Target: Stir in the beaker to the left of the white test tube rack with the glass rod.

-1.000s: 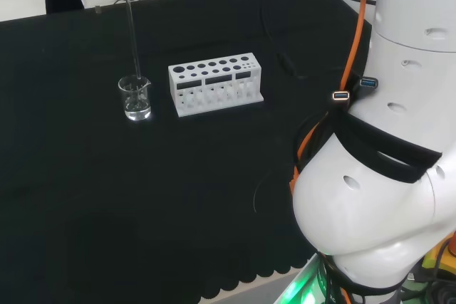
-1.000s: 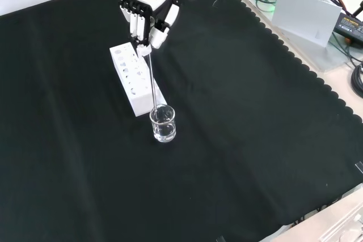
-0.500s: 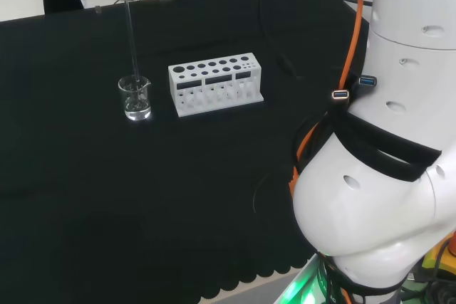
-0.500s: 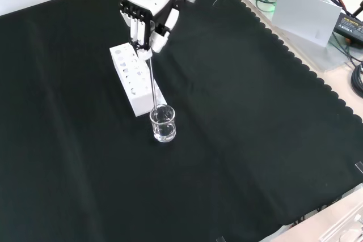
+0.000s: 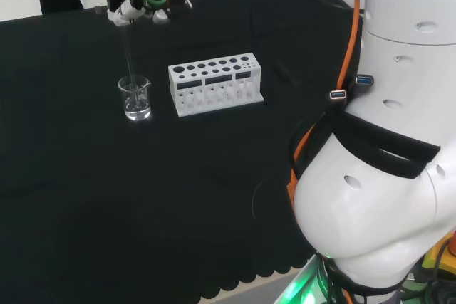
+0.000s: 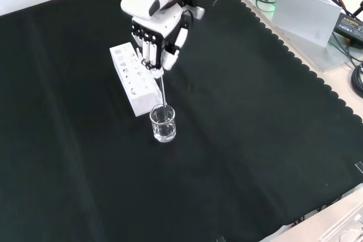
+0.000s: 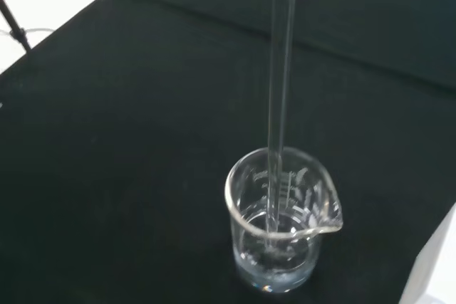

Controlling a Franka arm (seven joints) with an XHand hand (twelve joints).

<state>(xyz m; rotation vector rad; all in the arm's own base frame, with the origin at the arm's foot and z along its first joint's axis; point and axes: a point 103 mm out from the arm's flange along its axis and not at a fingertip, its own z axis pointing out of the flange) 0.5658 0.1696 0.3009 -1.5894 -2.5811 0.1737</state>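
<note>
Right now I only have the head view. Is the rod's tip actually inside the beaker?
Observer: Yes. In the wrist view the glass rod passes the rim of the beaker and its tip sits low inside.
Operator: Anything in the beaker?
Observer: The wrist view shows what looks like clear liquid in the bottom part.
Operator: How is the rod held?
Observer: In the front view the hand points down, its fingers curled on the rod's top end.
Operator: Clearance to the rack?
Observer: In the front view the beaker stands just in front of the near end of the white rack; I can't tell whether they touch.
</note>
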